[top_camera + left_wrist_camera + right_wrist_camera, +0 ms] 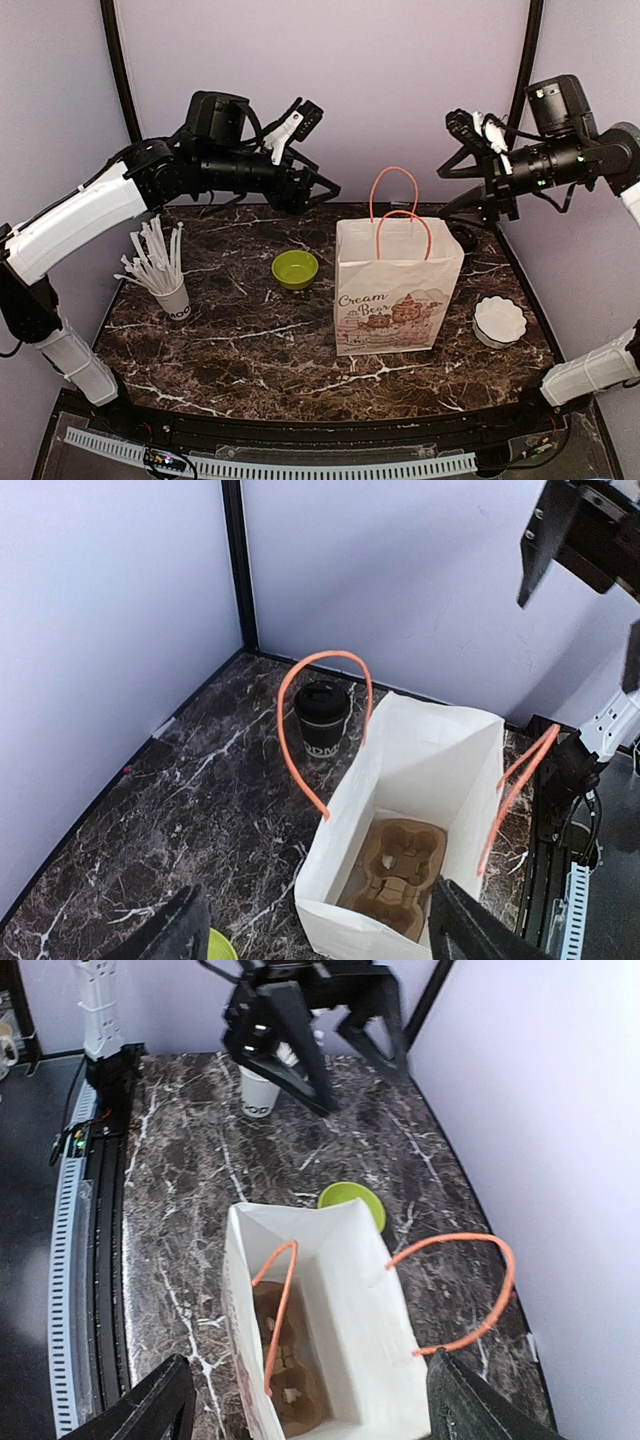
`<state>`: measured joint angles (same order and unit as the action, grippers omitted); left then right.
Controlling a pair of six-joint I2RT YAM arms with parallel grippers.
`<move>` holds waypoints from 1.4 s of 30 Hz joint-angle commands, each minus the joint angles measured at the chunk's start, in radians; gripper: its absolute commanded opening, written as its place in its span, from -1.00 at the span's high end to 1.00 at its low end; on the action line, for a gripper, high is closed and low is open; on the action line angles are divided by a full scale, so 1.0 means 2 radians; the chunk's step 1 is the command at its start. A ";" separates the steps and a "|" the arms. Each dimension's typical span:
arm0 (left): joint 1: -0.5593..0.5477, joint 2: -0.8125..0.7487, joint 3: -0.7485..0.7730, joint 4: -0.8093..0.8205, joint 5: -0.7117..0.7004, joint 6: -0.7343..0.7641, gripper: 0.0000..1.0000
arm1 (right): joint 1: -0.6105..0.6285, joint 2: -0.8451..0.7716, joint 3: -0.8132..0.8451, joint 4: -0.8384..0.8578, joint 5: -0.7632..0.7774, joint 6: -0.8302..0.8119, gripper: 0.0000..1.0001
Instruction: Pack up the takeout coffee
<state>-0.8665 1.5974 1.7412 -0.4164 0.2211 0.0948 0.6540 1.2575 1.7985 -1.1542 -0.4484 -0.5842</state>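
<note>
The takeout coffee (322, 718) is a black cup with its black lid on. It stands on the table behind the bag, near the back wall, and shows fully only in the left wrist view. The white paper bag (398, 285) with orange handles stands open, with a brown cardboard cup carrier (400, 868) at its bottom. My left gripper (312, 195) is open and empty, high above the table left of the bag (325, 942). My right gripper (466, 220) is open and empty, high beside the bag's right rear (310, 1415).
A lime-green bowl (295, 268) sits left of the bag. A white printed cup of straws (172, 296) stands at the left. A white scalloped dish (499, 320) lies at the right. Purple walls close the back and sides.
</note>
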 commanded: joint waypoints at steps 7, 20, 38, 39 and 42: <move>0.002 -0.074 -0.106 0.010 0.009 0.015 -0.48 | -0.189 0.051 -0.004 0.007 -0.023 0.030 -0.50; -0.001 -0.148 -0.204 0.016 -0.025 0.007 -0.47 | -0.302 0.071 -0.258 0.078 0.029 -0.045 -0.25; -0.002 -0.158 -0.227 0.029 -0.033 0.001 -0.49 | -0.143 0.164 -0.340 0.144 -0.105 -0.015 -0.12; -0.002 -0.158 -0.227 0.029 -0.035 0.002 -0.49 | -0.132 0.167 -0.341 0.147 -0.103 -0.013 -0.12; -0.002 -0.157 -0.228 0.027 -0.044 0.005 -0.49 | -0.113 0.175 -0.341 0.145 -0.113 -0.006 -0.12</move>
<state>-0.8669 1.3075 1.2999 -0.3832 0.1555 0.1009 0.3775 1.5890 1.0962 -0.8684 -0.6025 -0.6220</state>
